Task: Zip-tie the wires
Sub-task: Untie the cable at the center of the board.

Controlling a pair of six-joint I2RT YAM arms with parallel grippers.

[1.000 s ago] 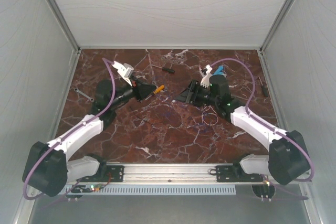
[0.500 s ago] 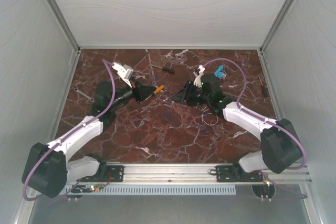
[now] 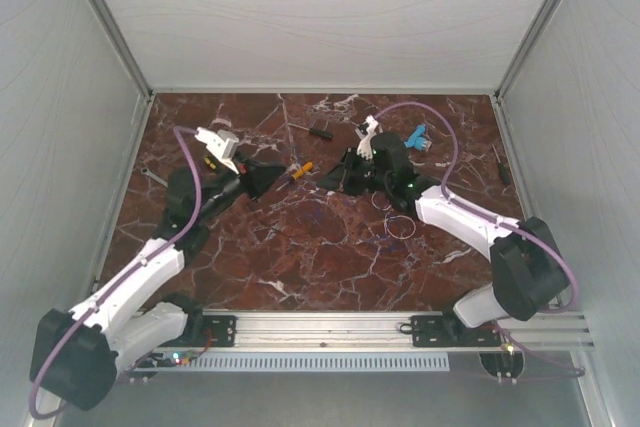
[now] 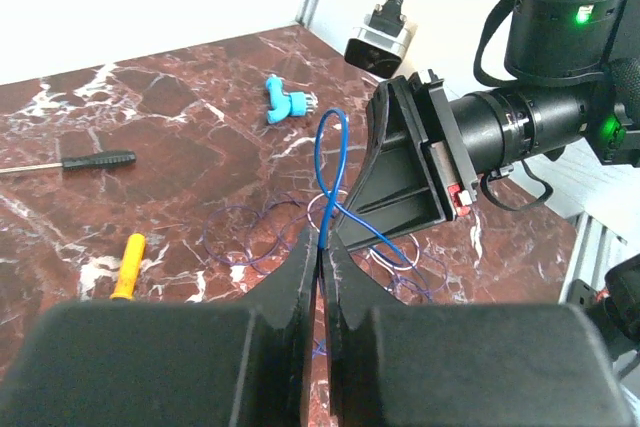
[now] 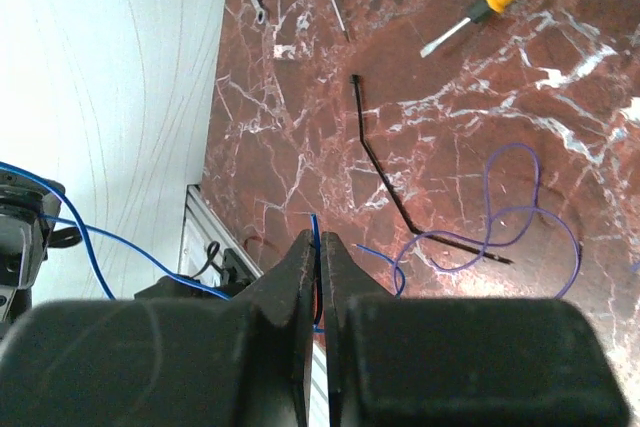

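Since a second ago the right gripper (image 3: 338,177) has swung toward the upper middle of the overhead view and snapped shut, while the left arm has drawn back toward the left edge.

Both grippers are now clenched on one thin blue strand of the wires (image 4: 325,222), lifted off the bench (image 3: 300,267) between them. The other loops lie flat just right of centre.

The black zip tie (image 5: 383,172) lies open on the marble with its tail across a purple loop. Nothing is cinched yet, so I'd say gathering, threading and pulling tight are all left.

Room is tight between the two grippers, and the orange screwdriver (image 3: 302,169) sits right there too. The lower middle is freer, and white walls (image 3: 100,147) close three sides.
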